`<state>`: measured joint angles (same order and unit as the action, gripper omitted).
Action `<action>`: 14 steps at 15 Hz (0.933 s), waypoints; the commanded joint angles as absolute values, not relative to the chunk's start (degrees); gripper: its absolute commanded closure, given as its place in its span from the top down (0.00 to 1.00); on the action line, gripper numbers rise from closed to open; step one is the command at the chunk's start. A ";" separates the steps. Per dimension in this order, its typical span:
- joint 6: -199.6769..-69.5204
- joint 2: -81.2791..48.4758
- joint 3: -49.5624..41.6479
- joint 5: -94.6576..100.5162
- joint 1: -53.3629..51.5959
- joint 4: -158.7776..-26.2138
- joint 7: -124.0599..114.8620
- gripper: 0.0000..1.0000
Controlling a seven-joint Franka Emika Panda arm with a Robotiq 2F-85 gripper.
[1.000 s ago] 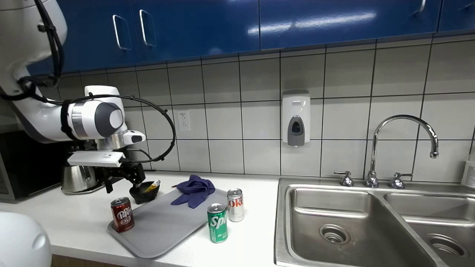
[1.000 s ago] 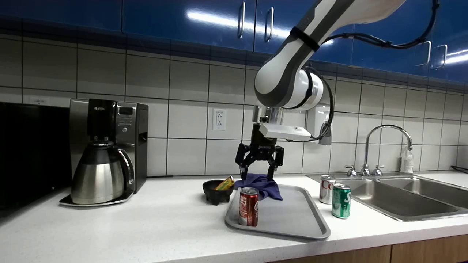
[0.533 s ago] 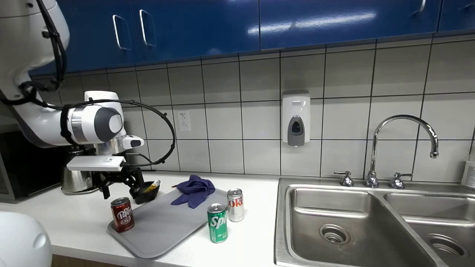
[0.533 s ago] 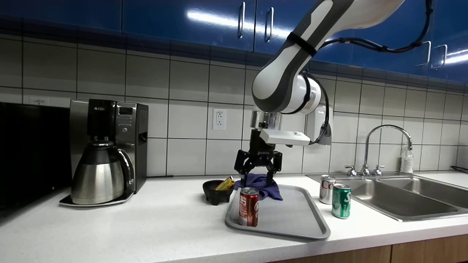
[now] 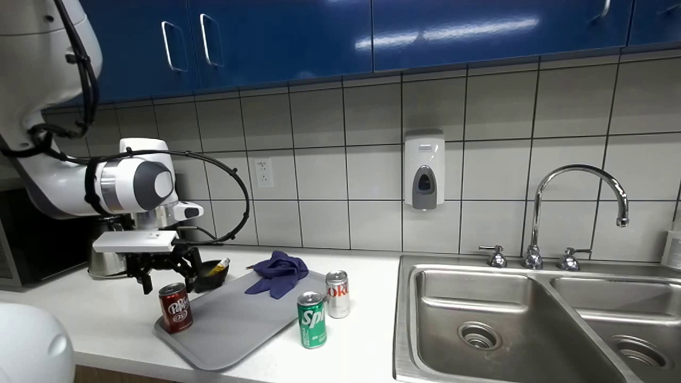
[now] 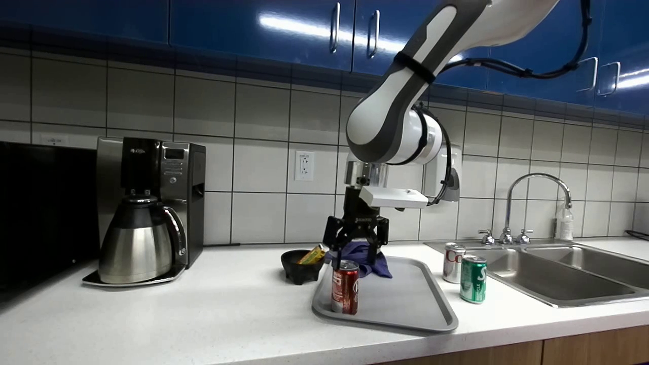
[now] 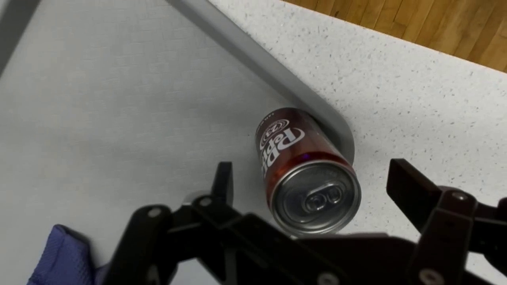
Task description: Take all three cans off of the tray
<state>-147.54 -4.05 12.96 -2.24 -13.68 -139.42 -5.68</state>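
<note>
Glossy blue cabinets (image 5: pixel 282 37), light streak (image 5: pixel 473 31) reflected; below, pale tiled wall (image 5: pixel 372 170); speckled white counter (image 7: pixel 416 107); wood-plank floor (image 7: pixel 443 25).

White glare is streaking the blue cabinets (image 5: pixel 287 37) in both exterior views. The tiles (image 5: pixel 372 109) directly beneath are lying in shade; the counter (image 6: pixel 203 319) is showing bright. In the wrist view, soft-edged shadows are crossing the tray (image 7: pixel 119 99).
</note>
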 commanded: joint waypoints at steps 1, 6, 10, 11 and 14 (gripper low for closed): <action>-147.54 -5.01 13.34 -1.91 -13.85 -138.65 -4.70 1.00; -147.59 -6.65 13.17 -0.46 -14.18 -137.99 -5.67 1.00; -147.85 -7.71 13.07 0.37 -14.45 -137.43 -6.08 1.00; -147.82 -8.02 13.00 0.77 -14.51 -137.20 -6.22 1.00; -148.20 -8.76 12.80 1.98 -14.59 -136.68 -6.54 1.00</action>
<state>-147.93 -7.73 13.06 0.15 -14.23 -138.06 -5.61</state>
